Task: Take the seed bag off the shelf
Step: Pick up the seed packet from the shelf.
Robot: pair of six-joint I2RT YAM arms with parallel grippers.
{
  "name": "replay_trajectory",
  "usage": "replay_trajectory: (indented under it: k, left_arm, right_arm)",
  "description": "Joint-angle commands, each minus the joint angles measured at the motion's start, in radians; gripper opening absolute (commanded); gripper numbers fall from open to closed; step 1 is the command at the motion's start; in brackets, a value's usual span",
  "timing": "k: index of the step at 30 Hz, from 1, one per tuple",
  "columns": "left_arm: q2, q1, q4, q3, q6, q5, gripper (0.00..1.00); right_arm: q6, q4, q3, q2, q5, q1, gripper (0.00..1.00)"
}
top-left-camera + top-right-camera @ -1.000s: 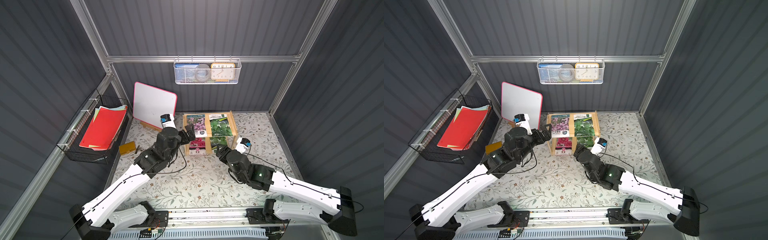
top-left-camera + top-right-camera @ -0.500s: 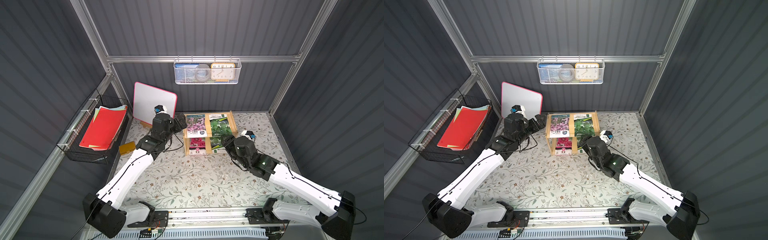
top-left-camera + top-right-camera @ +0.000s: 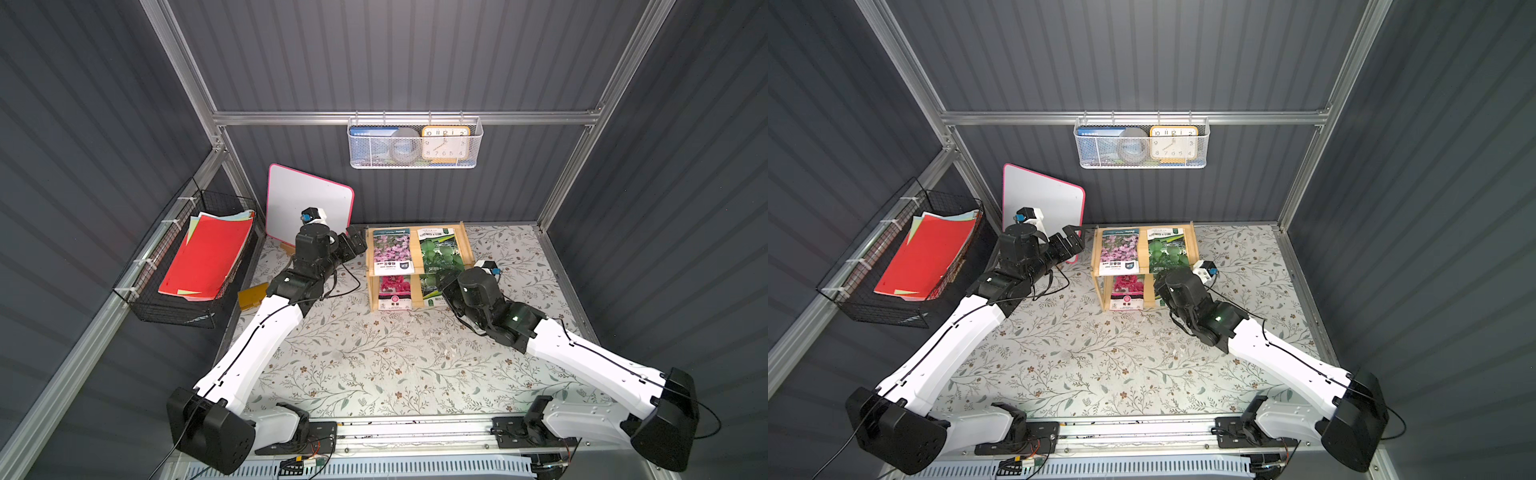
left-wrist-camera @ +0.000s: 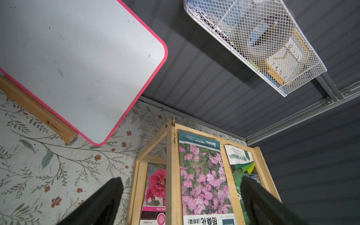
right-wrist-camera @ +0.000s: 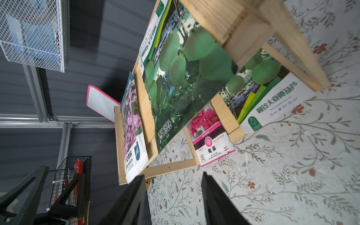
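Observation:
The pine shelf (image 3: 369, 286) (image 4: 171, 165) stands at the back of the floral mat. Its top tier carries a pink-flower seed bag (image 3: 390, 251) (image 4: 202, 175) and a green gourd seed bag (image 3: 441, 253) (image 5: 181, 64). Below lie a hollyhock seed bag (image 3: 392, 291) (image 5: 211, 142) and another green seed bag (image 5: 268, 93). My left gripper (image 3: 356, 246) (image 4: 180, 180) hangs open at the shelf's left end, its fingers holding nothing. By the shelf's front right corner, my right gripper (image 3: 444, 284) (image 5: 172, 187) is open, with only mat between its fingers.
A pink-rimmed whiteboard (image 3: 309, 208) leans on the back wall left of the shelf. A white wire basket (image 3: 415, 143) with a clock hangs above. On the left wall is a black wire basket (image 3: 199, 257) of red folders. A yellow-brown block (image 3: 251, 295) lies beside it.
My left arm has reached forward to the shelf's left end, still wide open. My right gripper has moved up to the shelf's front right, and its jaws have narrowed.

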Motion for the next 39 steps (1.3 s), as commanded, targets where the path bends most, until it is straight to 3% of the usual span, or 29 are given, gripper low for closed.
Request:
replay_trajectory:
  k: [1, 39]
  left_arm:
    - [-0.009, 0.008, 0.030, -0.023, 0.023, 0.025, 1.00]
    - [-0.009, 0.014, 0.043, -0.047, 0.054, 0.029, 1.00]
  right_arm:
    - [0.001, 0.008, 0.021, 0.006, 0.026, -0.010, 0.51]
    - [-0.016, 0.121, 0.060, 0.134, 0.056, -0.053, 0.36]
